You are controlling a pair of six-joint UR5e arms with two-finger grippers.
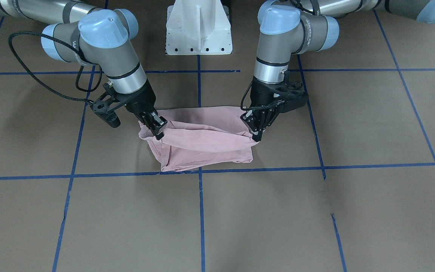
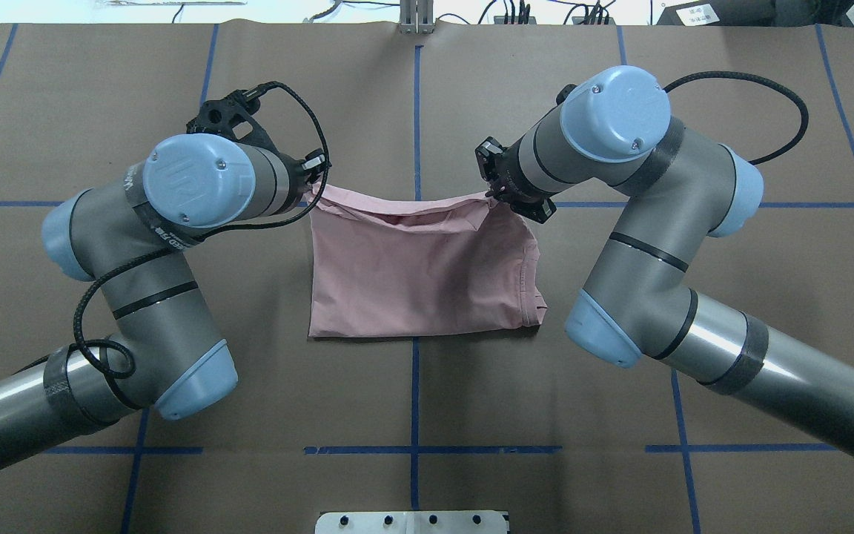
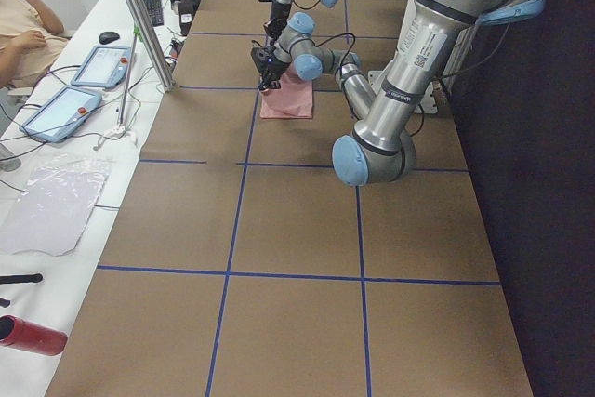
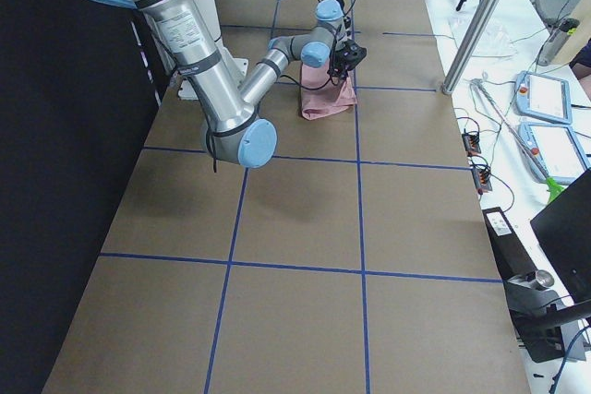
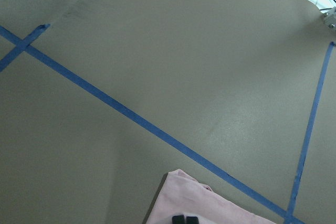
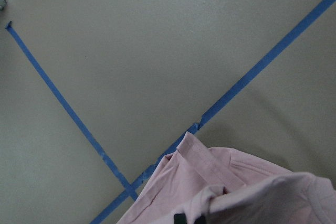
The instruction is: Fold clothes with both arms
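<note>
left gripper [image 1: 257, 134] and right gripper [image 1: 158, 129] clamped on opposite ends of pale pink fabric T-shirt [image 1: 202, 145]'s raised edge. Risk: slack middle bunches, layers slip, fold skews.

nothing can be read for certain. pale lettering runs along the left arm [image 1: 296, 34] beside its wrist joint, and a short mark sits on the right arm [image 1: 104, 53], but both are too blurred to make out.
</note>
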